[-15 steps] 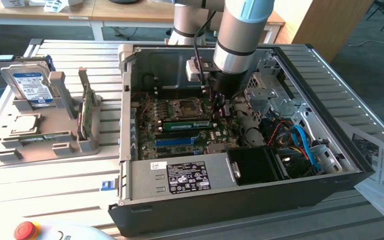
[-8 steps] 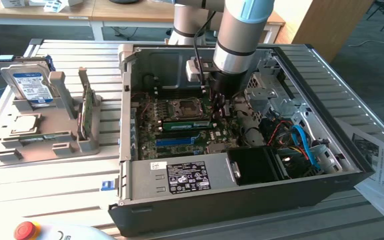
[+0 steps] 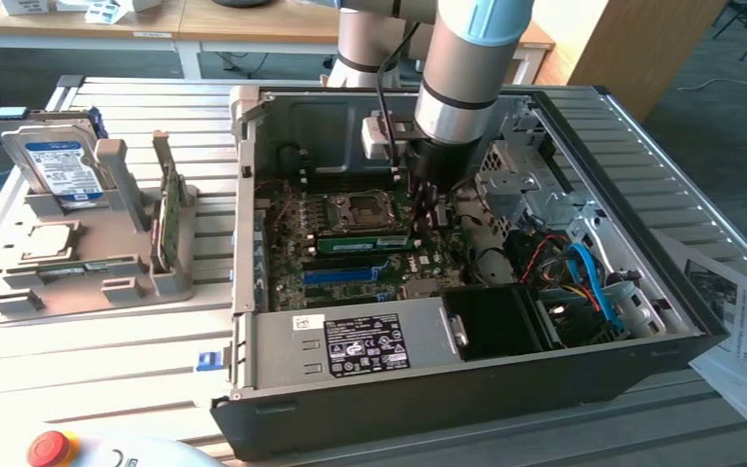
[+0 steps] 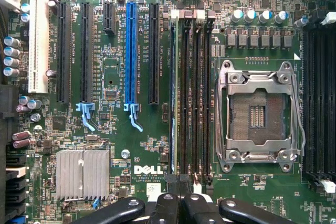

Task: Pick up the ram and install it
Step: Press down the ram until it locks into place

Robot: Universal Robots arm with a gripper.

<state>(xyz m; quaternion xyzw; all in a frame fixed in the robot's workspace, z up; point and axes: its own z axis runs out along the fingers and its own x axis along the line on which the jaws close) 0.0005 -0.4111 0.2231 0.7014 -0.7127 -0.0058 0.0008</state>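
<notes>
Red stop button [image 3: 50, 448] at the near edge of the slatted bench [image 3: 88, 360]. Behind it, open PC case [image 3: 478, 394] lying on its side, power supply label [image 3: 363, 345] facing up, black fan shroud [image 3: 504, 321] beside it. Blue cable [image 3: 594, 277] and loose wiring crowd the case on the exterior view's right.

Arm [image 3: 471, 58] comes straight down into the case, over the motherboard. Jaws clenched; dark fingertips [image 4: 170, 182] pressed together above the end of the memory slot bank [image 4: 194, 93]. Ram [image 3: 361, 243] stands on edge in that slot bank, just beside the CPU socket [image 3: 354, 211], directly under the jaws. Cannot tell whether the jaws pinch it or only rest on its top edge.

Wrist view: CPU socket [image 4: 258, 116] empty with its metal frame closed, blue expansion slot [image 4: 130, 51], white slot [image 4: 38, 43], finned heatsink [image 4: 83, 174].

On the exterior view's left, well apart from the case: grey rack [image 3: 101, 277] holding a hard drive [image 3: 52, 165] with blue label and a green card [image 3: 170, 219], both upright. Printed papers [image 3: 743, 321] lie by the case on the exterior view's right.
</notes>
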